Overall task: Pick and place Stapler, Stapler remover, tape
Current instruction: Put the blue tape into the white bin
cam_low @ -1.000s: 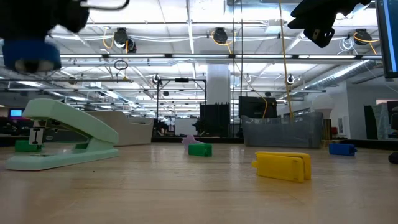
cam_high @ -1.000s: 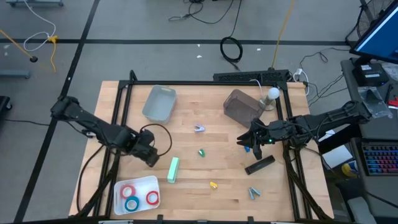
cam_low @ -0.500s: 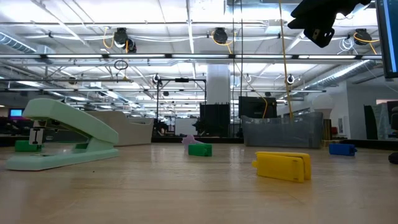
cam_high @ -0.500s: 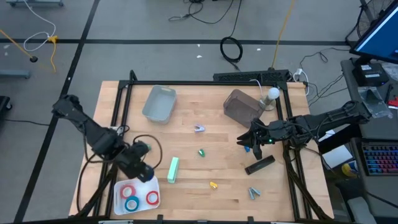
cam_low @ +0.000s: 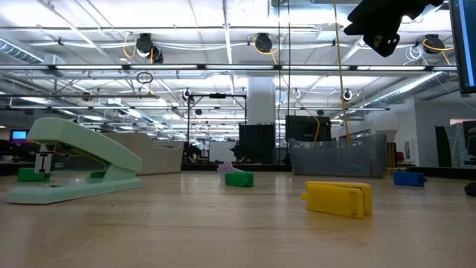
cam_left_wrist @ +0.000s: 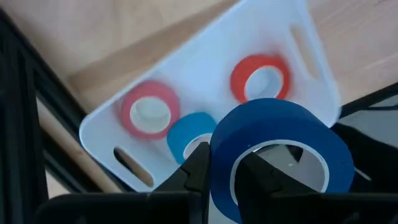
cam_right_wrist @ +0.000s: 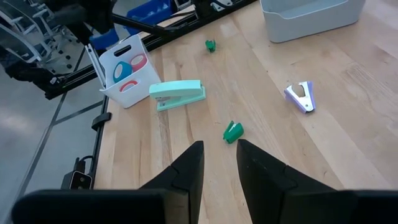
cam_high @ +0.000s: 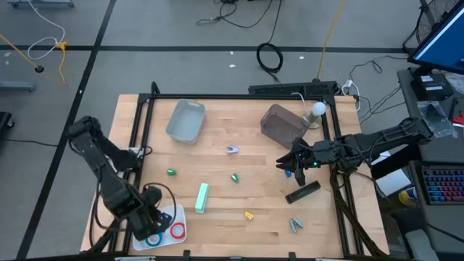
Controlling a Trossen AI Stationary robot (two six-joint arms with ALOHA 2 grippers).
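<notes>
A blue roll of tape [cam_left_wrist: 280, 155] was gripped by the left pincer [cam_left_wrist: 221, 171], whose fingers were nearly shut on the wall of the ring, one finger [cam_left_wrist: 198, 168] outside it and the other through its white core. In the high view the left pincer [cam_high: 148, 217] was seen over the white tray [cam_high: 172, 212] at the near left corner of the table [cam_high: 232, 217]. Inside that tray, two red rolls [cam_left_wrist: 262, 76] and one further blue roll [cam_left_wrist: 186, 138] were seen lying flat.

The right pincer [cam_high: 290, 165] was held above the right side of the table, with its fingers a little apart and nothing between them [cam_right_wrist: 214, 158].

The mint green stapler [cam_high: 201, 196] was lying on the table just right of the tray, and the black stapler [cam_high: 302, 192] lay near the right edge. The lilac staple remover [cam_high: 232, 150] was seen at the middle of the table, a green one [cam_high: 235, 177] nearer, another green one [cam_high: 171, 172] to the left, and a yellow one [cam_high: 249, 215] towards the near edge. A grey bin [cam_high: 186, 120] and a dark clear bin [cam_high: 281, 125] stood at the far side.
</notes>
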